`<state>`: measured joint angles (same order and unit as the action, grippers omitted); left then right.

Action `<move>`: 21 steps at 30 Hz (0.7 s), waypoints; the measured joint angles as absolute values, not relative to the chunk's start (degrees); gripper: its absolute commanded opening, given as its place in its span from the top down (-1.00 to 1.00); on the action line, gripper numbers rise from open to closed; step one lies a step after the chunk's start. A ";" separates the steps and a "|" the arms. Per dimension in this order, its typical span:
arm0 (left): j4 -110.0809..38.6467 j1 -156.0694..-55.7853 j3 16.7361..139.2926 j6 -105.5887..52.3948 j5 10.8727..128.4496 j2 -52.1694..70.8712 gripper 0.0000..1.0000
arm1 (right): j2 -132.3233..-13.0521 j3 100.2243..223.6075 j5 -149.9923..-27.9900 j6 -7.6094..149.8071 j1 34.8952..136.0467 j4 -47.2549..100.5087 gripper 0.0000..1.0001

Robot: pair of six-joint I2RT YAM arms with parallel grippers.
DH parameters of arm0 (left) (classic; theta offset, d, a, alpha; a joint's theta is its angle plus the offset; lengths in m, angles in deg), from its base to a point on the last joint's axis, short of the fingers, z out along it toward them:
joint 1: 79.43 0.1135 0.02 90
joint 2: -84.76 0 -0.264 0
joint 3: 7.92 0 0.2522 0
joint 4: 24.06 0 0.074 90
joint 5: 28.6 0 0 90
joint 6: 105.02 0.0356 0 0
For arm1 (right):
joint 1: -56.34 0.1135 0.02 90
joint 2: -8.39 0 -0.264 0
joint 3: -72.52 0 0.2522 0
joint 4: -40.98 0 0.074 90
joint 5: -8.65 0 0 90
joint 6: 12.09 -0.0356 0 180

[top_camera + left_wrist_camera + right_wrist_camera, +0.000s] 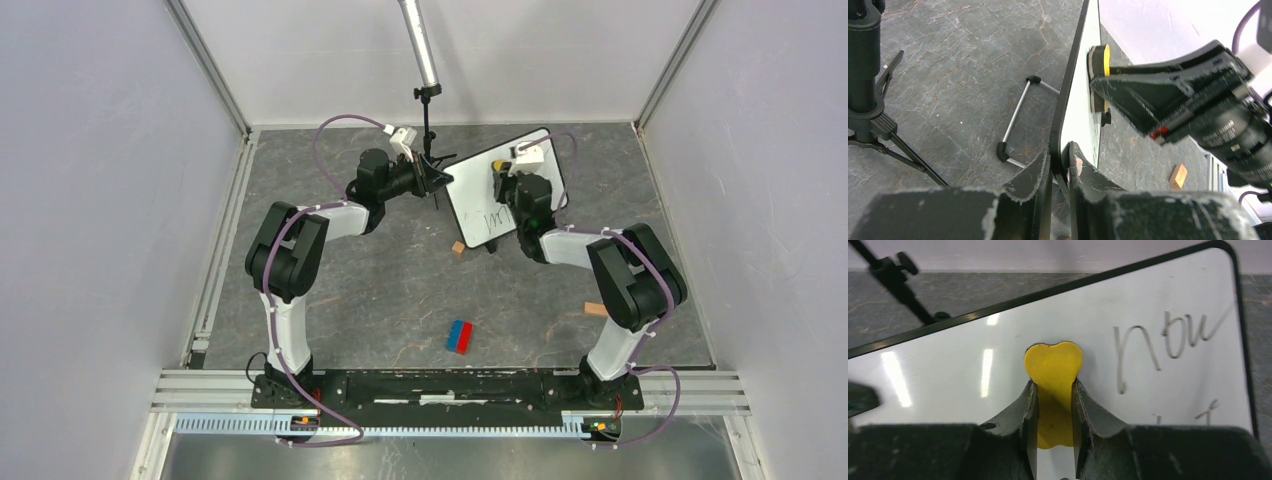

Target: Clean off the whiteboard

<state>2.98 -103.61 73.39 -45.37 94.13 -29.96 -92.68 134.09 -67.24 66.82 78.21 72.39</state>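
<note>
The whiteboard (478,200) stands tilted at the back centre, with black handwriting (497,216) on its lower part. My left gripper (441,180) is shut on the board's left edge; in the left wrist view the jaws (1060,160) clamp the black frame (1068,95) seen edge-on. My right gripper (500,183) is shut on a yellow eraser (1053,362) with a dark pad and presses it flat against the white face (948,370). The eraser also shows in the left wrist view (1105,60). Writing (1168,340) lies to the eraser's right.
A black tripod stand (430,130) with a silver pole stands just behind the left gripper. The board's wire foot (1015,122) rests on the grey table. Small wooden blocks (458,247) (595,309) and a red-and-blue block (460,336) lie nearer the arms. Walls enclose the table.
</note>
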 measured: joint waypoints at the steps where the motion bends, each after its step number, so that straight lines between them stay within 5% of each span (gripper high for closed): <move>1: 2.91 -103.59 73.42 -45.37 94.13 -29.96 0.93 | -92.55 134.09 -67.02 67.50 79.28 72.46 0.83; 3: 2.78 -103.59 73.50 -45.37 94.17 -29.96 0.59 | -92.27 134.03 -67.09 68.48 81.75 72.74 0.83; 4: 2.76 -103.59 73.53 -45.39 94.17 -29.96 0.25 | -92.16 133.70 -67.24 68.70 82.78 73.11 0.83; 7: 2.82 -103.68 73.53 -45.63 94.09 -30.05 0.00 | -91.50 131.73 -67.85 68.53 83.87 73.77 0.83; 11: 4.46 -104.68 73.44 -47.33 94.59 -31.31 0.07 | -90.21 128.87 -68.51 68.11 83.61 74.16 0.83; 21: 6.54 -106.19 72.50 -50.70 94.74 -34.16 0.69 | -88.20 123.10 -68.64 67.45 84.42 74.40 0.83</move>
<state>6.54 -106.19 72.50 -50.70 94.74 -34.16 -88.20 123.10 -68.64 67.45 84.42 74.40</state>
